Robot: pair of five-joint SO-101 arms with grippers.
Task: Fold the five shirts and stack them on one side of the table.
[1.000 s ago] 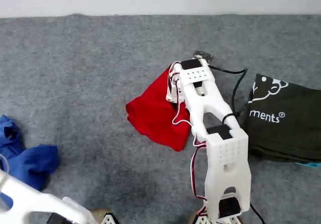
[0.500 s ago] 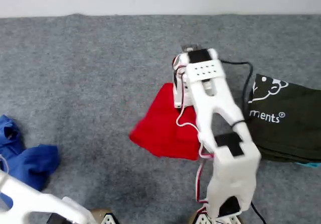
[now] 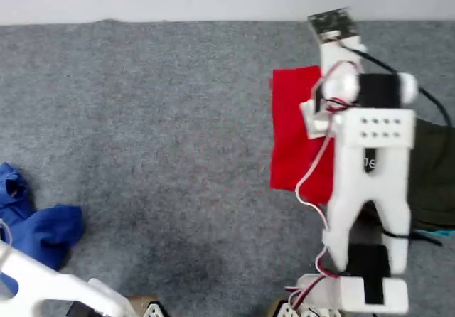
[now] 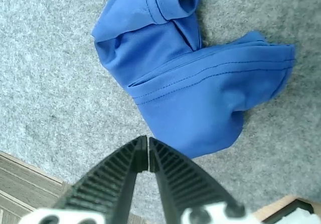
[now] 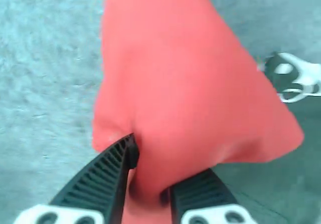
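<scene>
My right gripper (image 5: 150, 176) is shut on a folded red shirt (image 5: 185, 93), pinching one edge while the cloth hangs from it. From above, the red shirt (image 3: 295, 129) sits right of centre, against the dark green folded shirts (image 3: 434, 182) at the right edge, which the right arm (image 3: 370, 189) largely hides. A crumpled blue shirt (image 3: 39, 224) lies at the table's left edge. My left gripper (image 4: 149, 156) hovers shut over this blue shirt (image 4: 195, 83), with nothing between its fingers.
Grey felt (image 3: 156, 118) covers the table, with open room across the left and middle. The table's near edge and wooden floor (image 4: 20, 184) lie close to the blue shirt. The left arm (image 3: 50, 288) sits at the front left corner.
The right arm has swung to the right and risen, carrying the red shirt from the middle of the table over to the dark green stack. The blue shirt and left arm stayed put.
</scene>
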